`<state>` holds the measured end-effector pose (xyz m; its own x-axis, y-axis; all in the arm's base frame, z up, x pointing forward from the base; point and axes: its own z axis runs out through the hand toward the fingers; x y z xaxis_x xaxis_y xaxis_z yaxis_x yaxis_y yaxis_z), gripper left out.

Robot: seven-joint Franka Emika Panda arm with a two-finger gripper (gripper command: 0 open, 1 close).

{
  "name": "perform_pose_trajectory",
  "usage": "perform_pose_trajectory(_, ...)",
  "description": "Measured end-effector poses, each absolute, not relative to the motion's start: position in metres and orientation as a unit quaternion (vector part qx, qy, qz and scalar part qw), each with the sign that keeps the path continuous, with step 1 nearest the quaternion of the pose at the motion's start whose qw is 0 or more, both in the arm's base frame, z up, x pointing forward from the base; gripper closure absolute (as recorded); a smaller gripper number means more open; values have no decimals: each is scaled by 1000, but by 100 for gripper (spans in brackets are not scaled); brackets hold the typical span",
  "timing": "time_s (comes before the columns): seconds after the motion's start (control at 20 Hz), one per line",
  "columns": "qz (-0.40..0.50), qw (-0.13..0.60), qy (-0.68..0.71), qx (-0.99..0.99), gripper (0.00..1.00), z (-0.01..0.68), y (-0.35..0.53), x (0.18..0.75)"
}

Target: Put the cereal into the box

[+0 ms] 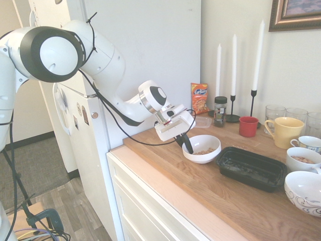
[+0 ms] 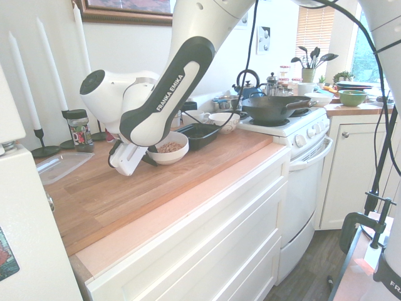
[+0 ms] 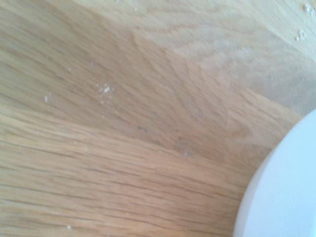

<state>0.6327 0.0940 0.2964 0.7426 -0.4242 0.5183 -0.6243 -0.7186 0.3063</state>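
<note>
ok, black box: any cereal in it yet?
Empty. The black box shows only bare dark floor, and the cereal is heaped in the white bowl beside it, where the hand grips the rim.

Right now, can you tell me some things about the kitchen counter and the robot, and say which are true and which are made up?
1. The cereal is in a white bowl. True.
2. The black box is full of cereal. False: no cereal is in it.
3. The pincer is shut on the rim of the white bowl. True.
4. The black box stands on the stove. False: it sits on the wooden counter, right beside the white bowl.
5. The orange snack bag lies inside the bowl. False: it stands against the wall behind it.
</note>
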Motion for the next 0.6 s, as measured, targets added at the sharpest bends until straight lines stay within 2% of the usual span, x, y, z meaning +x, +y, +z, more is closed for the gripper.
perform_pose_trajectory(0.6,218,160,-354,895,100,381,85,645)
